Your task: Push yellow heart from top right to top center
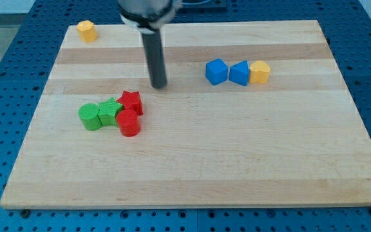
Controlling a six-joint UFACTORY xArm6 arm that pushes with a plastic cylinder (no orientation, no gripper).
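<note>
The yellow heart (259,71) lies on the wooden board at the view's upper right, touching the right side of a blue block (239,73). A second blue block (216,71) sits just left of that one. My tip (158,86) is on the board left of this row, well apart from it, and above and to the right of the red and green cluster. The rod stands upright from the view's top.
A red star (131,102), a red cylinder (129,123), a green star (110,111) and a green cylinder (90,116) are bunched at the left centre. A yellow block (86,30) sits at the top left corner. The board (237,161) ends in blue pegboard all round.
</note>
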